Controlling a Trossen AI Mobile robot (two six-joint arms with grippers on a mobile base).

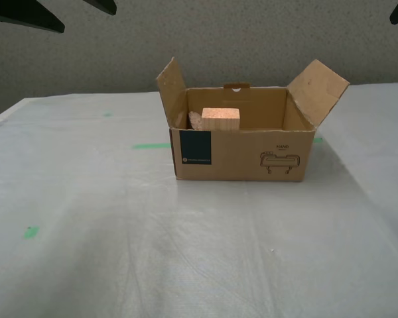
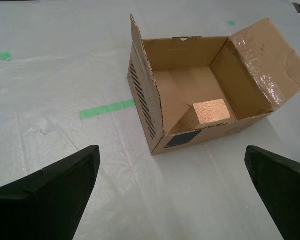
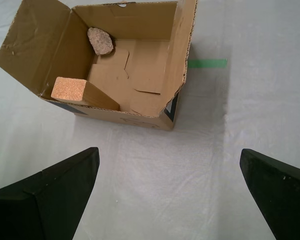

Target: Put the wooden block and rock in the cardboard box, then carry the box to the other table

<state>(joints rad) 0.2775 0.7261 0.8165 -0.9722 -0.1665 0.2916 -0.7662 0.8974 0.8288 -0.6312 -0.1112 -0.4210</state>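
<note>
1. Exterior view: the box [image 1: 242, 154] is sitting on the sheet-covered worktop [image 1: 186, 252], its flaps standing up and splaying outward. The block [image 1: 220, 118] is standing inside near the front wall, toward the exterior view's left, its top showing above the rim. The rock [image 1: 194, 120] is peeking out just beside the block, further toward that same side. Green tape [image 1: 151, 146] is lying on the sheet beside the box. Dark arm parts are showing at the upper corners, well clear of the box.

2. First wrist view: the first gripper [image 3: 170, 195] is hovering apart from the box [image 3: 140, 112], jaws spread wide and grasping nothing. The rock [image 3: 100, 41] is resting on the box floor in a corner; the block [image 3: 70, 90] is leaning tilted in another corner, apart from the rock.

3. Second wrist view: the second gripper [image 2: 172, 192] is likewise hanging off the box [image 2: 147, 107], jaws released and empty. The block [image 2: 211, 111] is leaning against the near wall inside. The rock is hidden here. Green tape [image 2: 107, 108] is running up to the box's side.
</note>
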